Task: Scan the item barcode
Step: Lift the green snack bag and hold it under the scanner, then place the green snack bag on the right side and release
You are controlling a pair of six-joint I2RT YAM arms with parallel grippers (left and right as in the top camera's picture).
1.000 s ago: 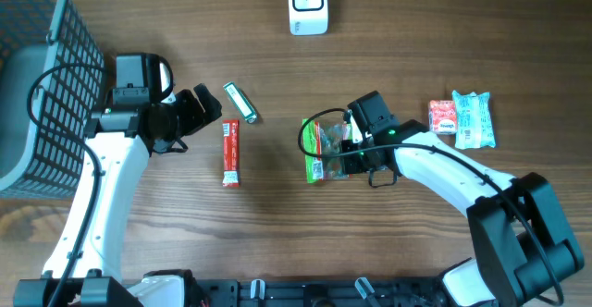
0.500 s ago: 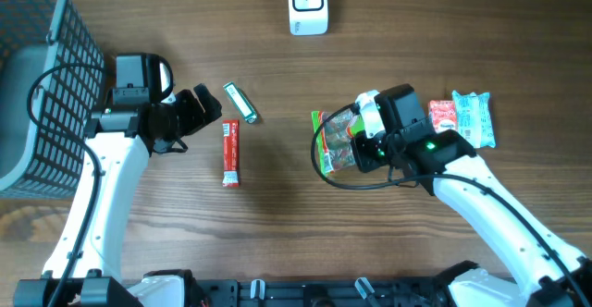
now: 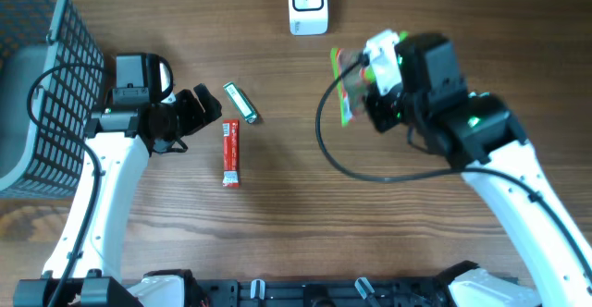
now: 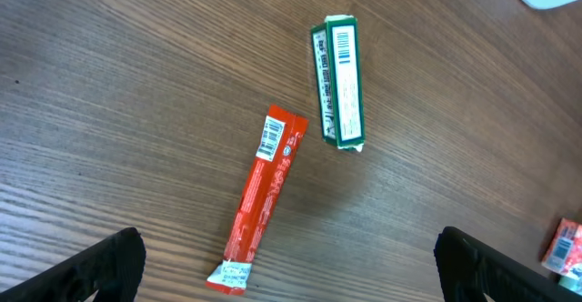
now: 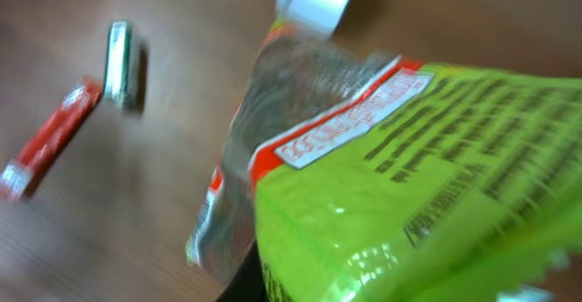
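Near the scanner [image 3: 307, 5], we are holding the snack bag [image 3: 346, 78] in the clamped right gripper [image 3: 363, 83]; left gripper [image 3: 202, 111] gaping empty; next, probably squaring bag to scanner.

The table [image 3: 277, 233] was matt, grained wood. The snack bag [image 5: 382, 202] was glossy, crinkled plastic film. The scanner [image 3: 307, 2] was smooth white plastic.

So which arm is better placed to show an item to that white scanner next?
The right one: the right hand is shut on the green snack bag, held up close to the white scanner. The left hand is open, empty and farther away.
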